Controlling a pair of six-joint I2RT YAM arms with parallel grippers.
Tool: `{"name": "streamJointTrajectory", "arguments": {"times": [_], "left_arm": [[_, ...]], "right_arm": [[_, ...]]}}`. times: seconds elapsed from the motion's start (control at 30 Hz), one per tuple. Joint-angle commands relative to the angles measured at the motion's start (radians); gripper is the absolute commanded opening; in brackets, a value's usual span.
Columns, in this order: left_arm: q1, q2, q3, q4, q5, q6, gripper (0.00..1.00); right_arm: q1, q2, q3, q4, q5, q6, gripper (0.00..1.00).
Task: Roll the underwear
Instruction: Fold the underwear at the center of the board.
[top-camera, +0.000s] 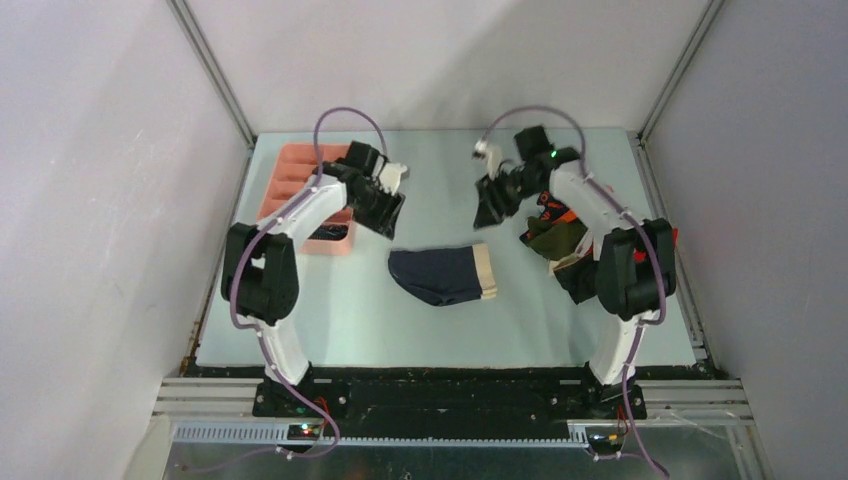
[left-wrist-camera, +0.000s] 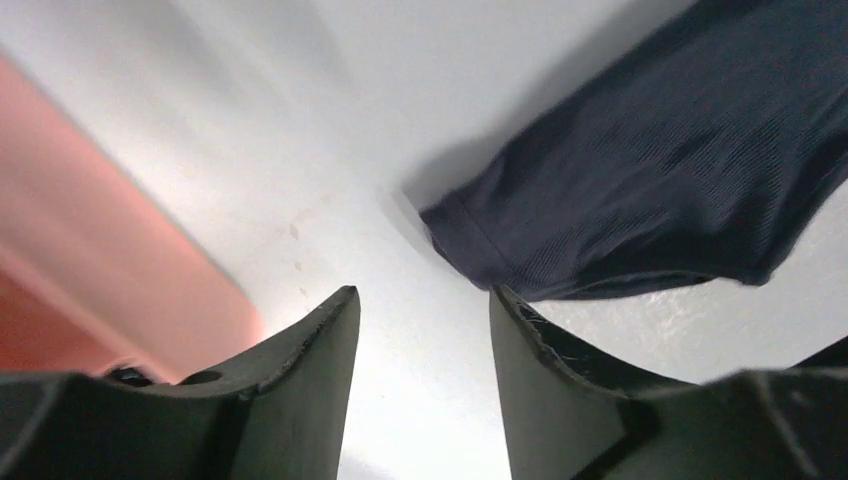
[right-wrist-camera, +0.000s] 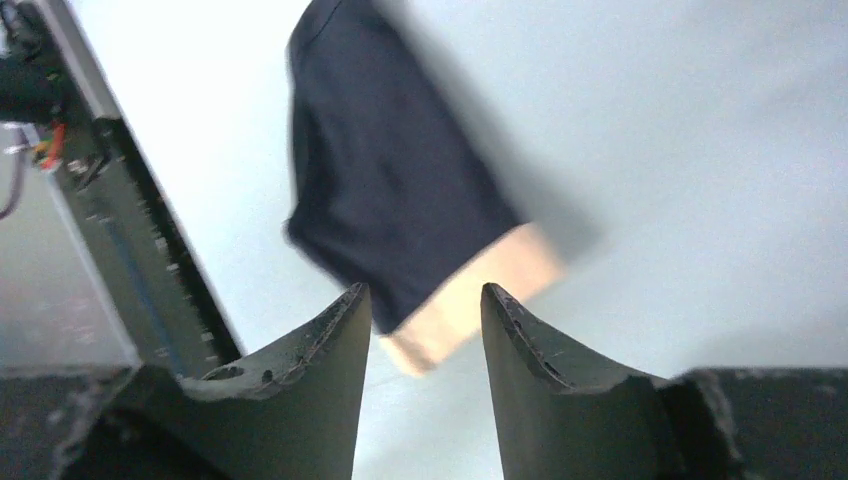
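In the top view, your left arm bends sharply at the elbow and its forearm reaches up and inward. The left gripper (top-camera: 388, 208) hangs over the table (top-camera: 330, 320), just beside the pink tray (top-camera: 285, 175). Your right arm mirrors it, elbow out to the right, with the right gripper (top-camera: 493, 203) pointing down and inward. One pair of navy briefs (top-camera: 440, 275) lies flat mid-table between the two arms, nearer you than both grippers, and its beige waistband (top-camera: 485, 270) is at the right end. A heap of underwear (top-camera: 553, 238) sits under your right forearm. It shows olive, red-orange and black cloth, but the arm hides too much for you to count the pieces. There is one tray.

In the left wrist view, the left gripper (left-wrist-camera: 420, 295) has its two fingers spread, with only bare table in the gap. A corner of the navy briefs (left-wrist-camera: 660, 170) lies past the right fingertip, apart from it, and the tray (left-wrist-camera: 90, 260) is at the left.

In the right wrist view, the right gripper (right-wrist-camera: 422, 290) also stands apart and holds nothing. The blurred navy briefs (right-wrist-camera: 390, 190) lie on the table beyond, and the waistband (right-wrist-camera: 480, 290) shows through the gap.
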Motion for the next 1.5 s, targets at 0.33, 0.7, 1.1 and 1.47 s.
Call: {"name": "streamJointTrajectory", "arguments": {"times": [0.33,0.7,1.1,1.47], "left_arm": [[0.05,0.268,0.39,-0.256,0.291,0.287,0.66],[0.053,0.329,0.373,-0.241,0.246,0.263,0.65],[0.055,0.386,0.392,-0.276,0.256,0.27,0.57],[0.056,0.439,0.421,-0.366,0.277,0.325,0.45]], "right_arm": [[-0.062,0.516,0.782,-0.705,0.11,-0.67,0.65],[-0.033,0.542,0.705,-0.614,0.161,-0.654,0.63],[0.002,0.603,0.705,-0.634,0.183,-0.687,0.58],[0.015,0.644,0.701,-0.649,0.203,-0.711,0.52]]}}
